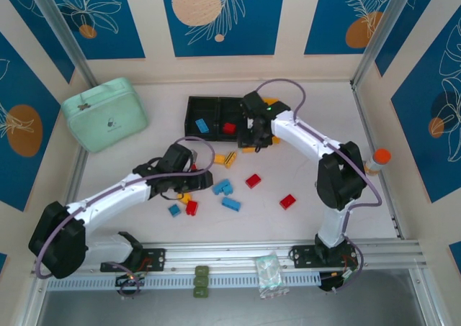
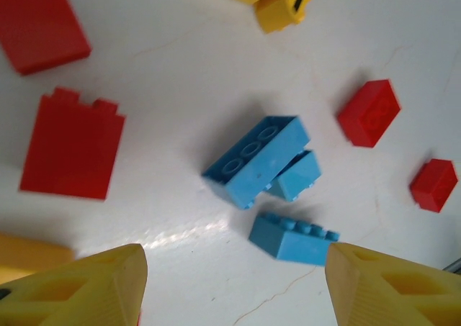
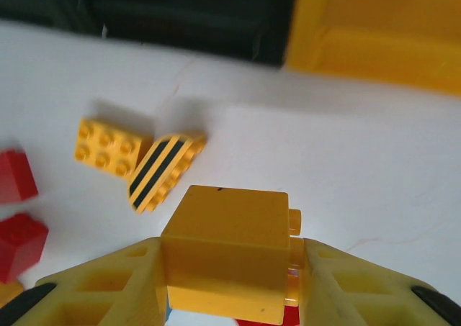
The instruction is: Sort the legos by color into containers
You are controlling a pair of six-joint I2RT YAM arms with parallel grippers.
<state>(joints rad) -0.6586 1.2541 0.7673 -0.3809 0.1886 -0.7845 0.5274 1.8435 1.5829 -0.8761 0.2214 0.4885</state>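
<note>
Right hand (image 3: 230,286): pointing down, clenched on yellow brick (image 3: 227,247), lower centre.
Left hand (image 2: 234,279): released, fingers spread above blue bricks (image 2: 256,160).

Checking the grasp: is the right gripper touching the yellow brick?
Touching. Right wrist view: the right gripper clamps the yellow brick between both fingers.

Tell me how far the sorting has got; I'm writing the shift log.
Done: a blue brick and a red brick lie in the black bins. In hand: the right gripper is shut on a yellow brick near the yellow bin; the left gripper hangs open over a blue cluster. Left: most legos, all three colours, lie loose on the table.
</note>
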